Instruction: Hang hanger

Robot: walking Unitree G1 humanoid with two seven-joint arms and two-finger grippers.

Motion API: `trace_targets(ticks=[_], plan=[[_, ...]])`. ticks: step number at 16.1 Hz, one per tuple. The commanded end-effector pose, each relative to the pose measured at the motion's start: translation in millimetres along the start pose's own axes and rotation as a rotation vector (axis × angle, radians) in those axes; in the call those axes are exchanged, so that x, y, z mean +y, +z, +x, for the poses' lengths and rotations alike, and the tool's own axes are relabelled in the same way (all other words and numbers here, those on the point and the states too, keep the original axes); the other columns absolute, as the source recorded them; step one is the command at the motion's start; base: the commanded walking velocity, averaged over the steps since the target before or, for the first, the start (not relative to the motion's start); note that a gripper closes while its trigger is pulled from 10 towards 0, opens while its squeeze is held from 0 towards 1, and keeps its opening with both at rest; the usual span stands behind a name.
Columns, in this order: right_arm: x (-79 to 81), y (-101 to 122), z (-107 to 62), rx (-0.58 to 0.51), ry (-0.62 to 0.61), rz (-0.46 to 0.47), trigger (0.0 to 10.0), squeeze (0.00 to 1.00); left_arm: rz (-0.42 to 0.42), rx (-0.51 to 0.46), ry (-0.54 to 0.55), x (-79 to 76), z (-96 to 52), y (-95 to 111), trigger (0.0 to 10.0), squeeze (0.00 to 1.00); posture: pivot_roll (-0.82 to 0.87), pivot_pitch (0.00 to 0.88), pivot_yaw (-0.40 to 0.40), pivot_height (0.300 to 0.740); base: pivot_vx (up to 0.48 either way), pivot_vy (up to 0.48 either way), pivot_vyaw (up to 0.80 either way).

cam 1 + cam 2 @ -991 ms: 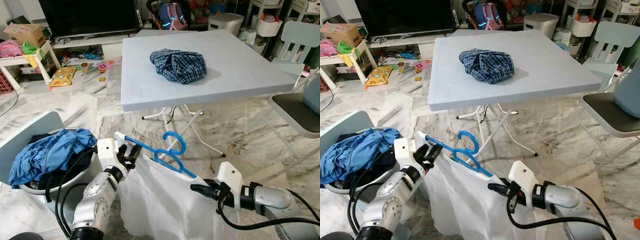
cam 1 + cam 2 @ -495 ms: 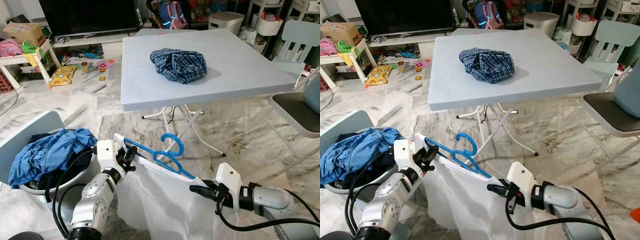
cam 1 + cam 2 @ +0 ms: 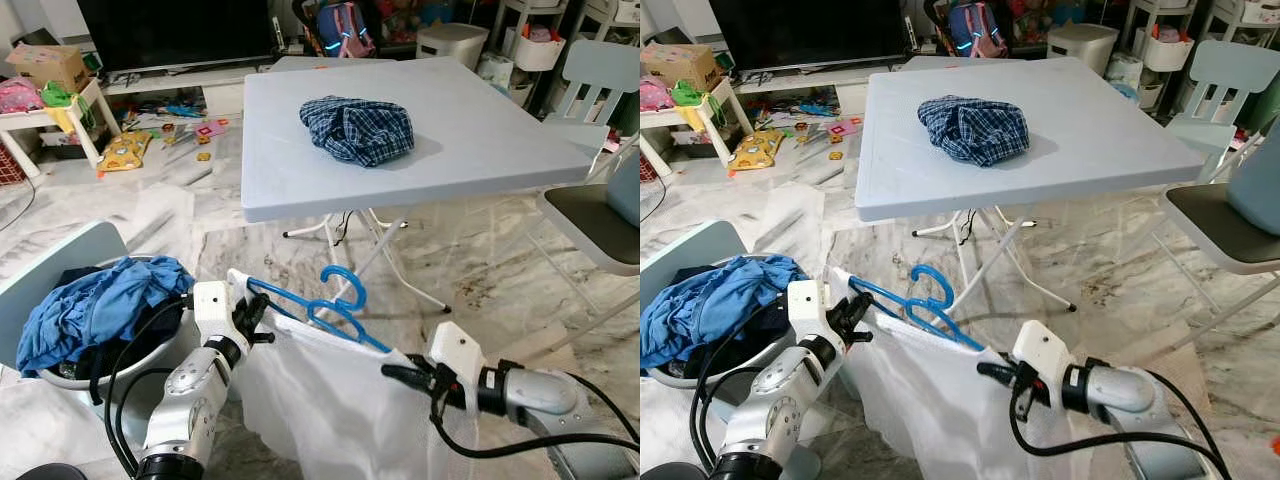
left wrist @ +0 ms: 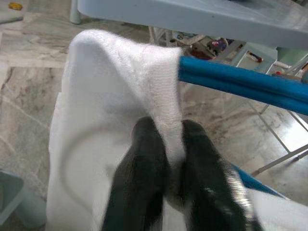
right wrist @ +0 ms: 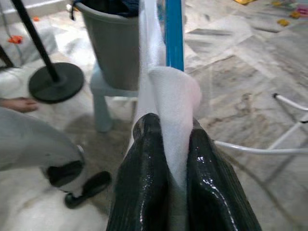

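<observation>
A white garment (image 3: 330, 400) is held stretched between the two claws, low in front of the robot, with a blue hanger (image 3: 325, 308) lying along its upper edge. The left claw (image 3: 252, 312) is clenched on one corner of the cloth; in the left wrist view the white fabric is seen pinched between its fingers (image 4: 144, 159), with the blue bars of the hanger just beside them. The right claw (image 3: 392, 372) is clenched on the other corner, and in its wrist view the cloth is folded over the fingers (image 5: 149, 144) while the blue bar runs away above. The hook of the hanger stands up near the middle, free of any rail.

The step in hand is judged to be the fitting of the garment onto the hanger (the shoulders seem to be drawn over its ends), so the hanging itself is not yet done. No rail or rack can be made out in these views. For the next move, the garment must be settled on both ends of the hanger, and then a place for the hook must be found.

Beyond, a checked shirt (image 3: 357, 129) lies on the grey surface (image 3: 480, 130), and a basin (image 3: 160, 350) of blue clothes (image 3: 95, 305) stands at the left.
</observation>
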State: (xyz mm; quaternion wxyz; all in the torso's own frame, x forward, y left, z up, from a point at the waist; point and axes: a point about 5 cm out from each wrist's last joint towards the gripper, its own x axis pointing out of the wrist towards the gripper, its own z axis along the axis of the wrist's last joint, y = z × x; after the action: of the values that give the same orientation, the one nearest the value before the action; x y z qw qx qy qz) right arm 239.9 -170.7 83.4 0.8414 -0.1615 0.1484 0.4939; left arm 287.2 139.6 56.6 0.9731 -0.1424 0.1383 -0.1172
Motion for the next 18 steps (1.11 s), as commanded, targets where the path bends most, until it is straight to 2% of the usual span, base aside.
trace_targets(ticks=[1, 4, 10, 14, 17, 18], plan=[[-9.2, 12.0, 2.4, -0.047, -0.064, -0.064, 10.0, 0.00, 0.036, -0.023, -0.021, -1.4, -0.8, 5.8, 0.0, 0.00, -0.18, 0.000, 0.033, 0.740, 0.000, 0.000, 0.00], [-24.6, 9.7, 2.6, -0.009, -0.174, -0.112, 10.0, 0.00, 0.013, -0.080, -0.096, -12.2, -0.8, 15.8, 0.0, 0.00, -0.18, 0.000, 0.031, 0.740, 0.000, 0.000, 0.00], [-39.6, -1.1, -6.5, 0.060, -0.236, -0.164, 10.0, 0.00, 0.021, -0.144, -0.023, -2.3, -0.8, 27.4, 0.0, 0.00, -0.18, 0.000, 0.029, 0.740, 0.000, 0.000, 0.00], [-49.9, -12.1, -35.0, 0.101, -0.194, -0.183, 10.0, 0.00, 0.057, -0.221, 0.113, 17.7, -1.9, 42.6, 0.0, 0.00, -0.17, 0.000, 0.027, 0.740, 0.000, 0.000, 0.00], [-58.3, -16.5, -67.9, 0.140, -0.157, -0.182, 10.0, 0.00, 0.056, -0.228, 0.143, 24.6, -2.7, 45.6, 0.0, 0.00, -0.18, 0.000, 0.027, 0.740, 0.000, 0.000, 0.00], [-58.9, -16.8, -69.6, 0.141, -0.157, -0.181, 10.0, 0.00, 0.056, -0.229, 0.144, 24.7, -2.7, 45.6, 0.0, 0.00, -0.18, 0.000, 0.027, 0.740, 0.000, 0.000, 0.00]])
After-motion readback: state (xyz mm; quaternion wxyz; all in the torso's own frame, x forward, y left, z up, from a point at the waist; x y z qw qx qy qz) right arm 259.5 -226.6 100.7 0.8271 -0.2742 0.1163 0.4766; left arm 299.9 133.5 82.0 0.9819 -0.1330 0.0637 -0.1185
